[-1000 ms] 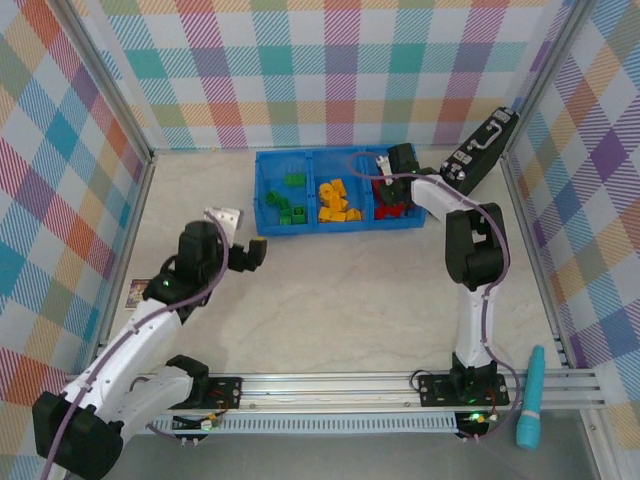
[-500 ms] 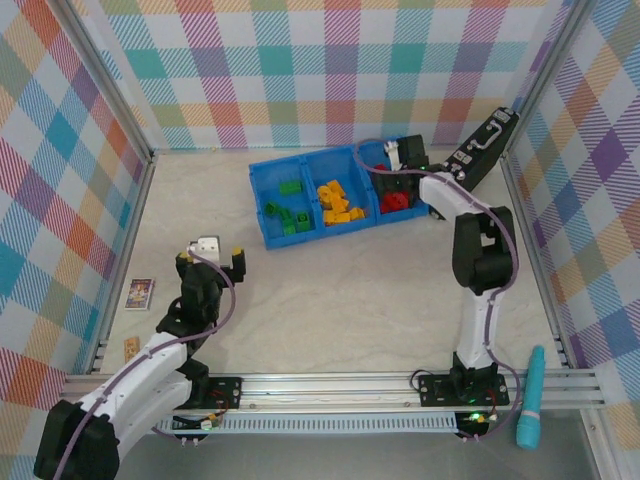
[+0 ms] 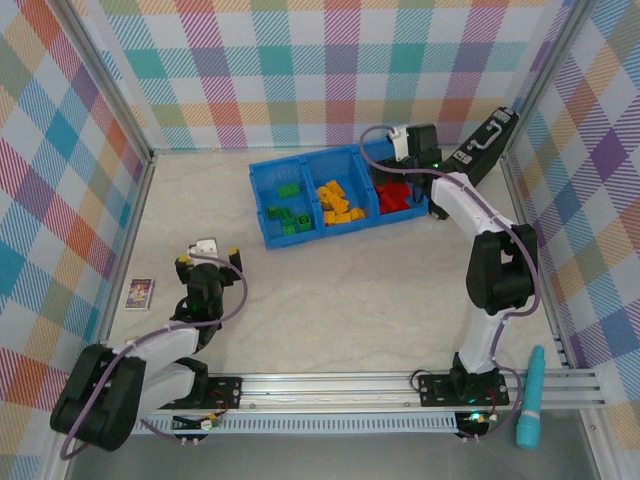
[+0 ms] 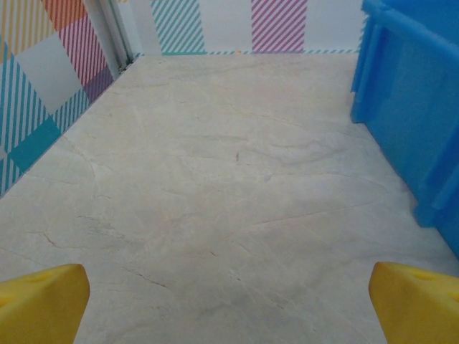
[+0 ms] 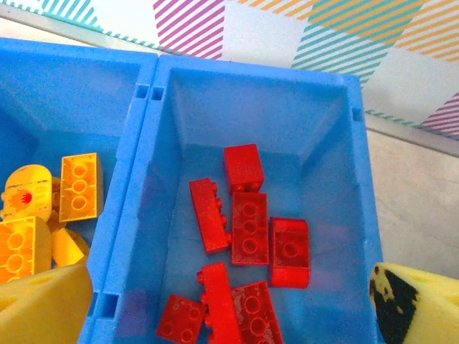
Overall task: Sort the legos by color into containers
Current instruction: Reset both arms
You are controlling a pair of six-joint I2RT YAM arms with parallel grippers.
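Blue bin compartments (image 3: 258,205): green legos (image 3: 285,212), yellow legos (image 3: 338,203), red legos (image 5: 248,229); left tool (image 4: 229,301), right tool (image 5: 229,301) wide.

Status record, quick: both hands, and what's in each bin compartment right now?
left hand: open, empty, over the table, left of the bin
right hand: open, empty, above the right compartment
bin: three compartments, sitting skewed on the table
left compartment: green bricks
middle compartment: yellow bricks
right compartment: red bricks
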